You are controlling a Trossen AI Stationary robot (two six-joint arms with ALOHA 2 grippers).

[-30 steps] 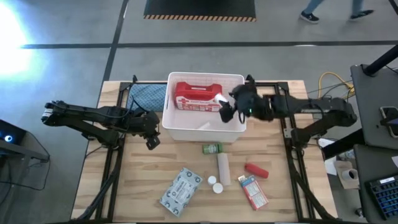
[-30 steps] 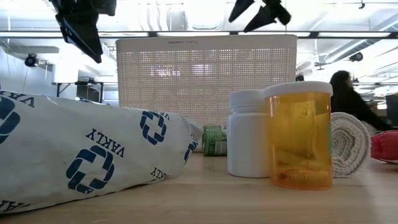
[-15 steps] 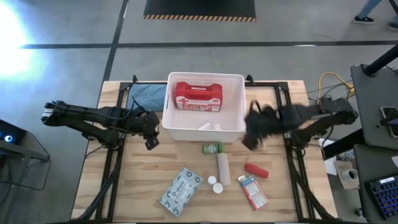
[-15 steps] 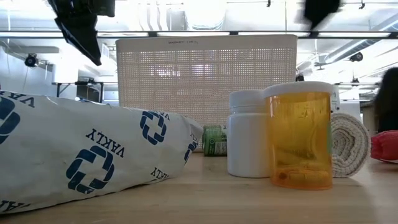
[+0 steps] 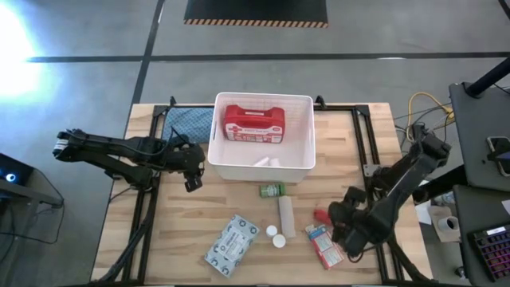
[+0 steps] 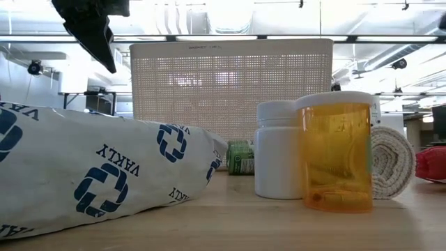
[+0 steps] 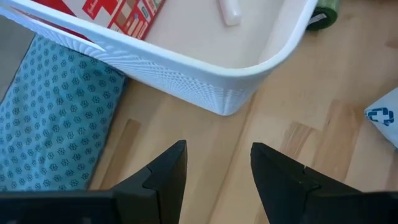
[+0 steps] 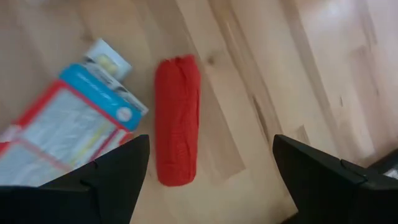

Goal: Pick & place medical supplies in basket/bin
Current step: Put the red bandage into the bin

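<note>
The white bin (image 5: 303,165) stands at the table's far middle. The red first-aid case (image 5: 253,124) and two small white items (image 5: 267,162) lie inside it. On the table near the bin lie a green bottle (image 5: 272,190), a white roll (image 5: 285,217), two white caps (image 5: 276,236), the wipes packet (image 5: 232,241), the red tube (image 5: 323,215) and the red-white-blue box (image 5: 325,247). My right gripper (image 8: 208,149) hovers open over the red tube (image 8: 177,118) and the box (image 8: 68,137). My left gripper (image 7: 214,168) waits open by the bin's near left corner (image 7: 233,102).
The teal cloth pad (image 5: 190,122) lies left of the bin. In the low view, the packet (image 6: 104,174), a white bottle (image 6: 275,150), an amber bottle (image 6: 336,153) and a gauze roll (image 6: 391,162) stand before the bin (image 6: 230,84). Bare wood shows at the near left.
My right gripper has left the bin's right side and swung toward the table's near right, stopping above the red tube and the box. My left arm has kept still.
</note>
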